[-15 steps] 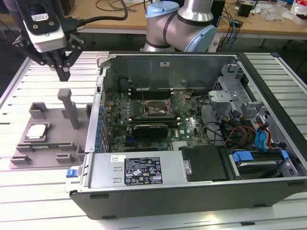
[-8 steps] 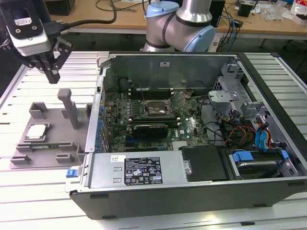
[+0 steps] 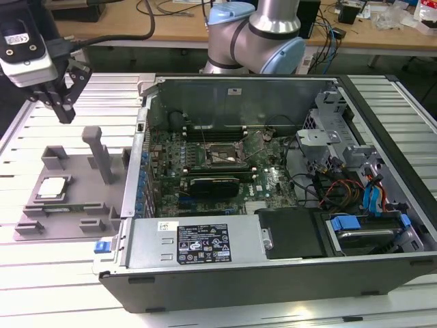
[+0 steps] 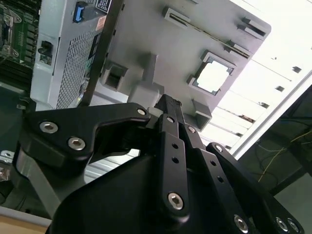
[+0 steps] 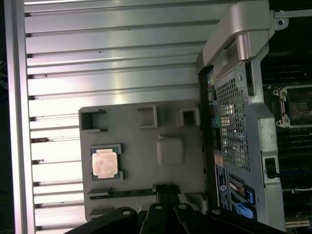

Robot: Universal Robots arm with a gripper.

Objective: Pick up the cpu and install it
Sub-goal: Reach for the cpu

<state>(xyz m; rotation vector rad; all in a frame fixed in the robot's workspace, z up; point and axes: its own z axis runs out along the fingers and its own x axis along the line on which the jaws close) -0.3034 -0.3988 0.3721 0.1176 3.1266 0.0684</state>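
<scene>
Cpu (image 3: 53,188) flat in the grey tray (image 3: 80,176) (gripper (image 3: 66,116) above, well apart)

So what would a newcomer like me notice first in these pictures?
Most striking is the open computer case lying on the slatted table, its green motherboard bare to view. On the exterior view's left, a grey plastic tray holds the cpu, a small silver square. The black gripper hangs above the tray, shut and empty, apart from the cpu.
</scene>
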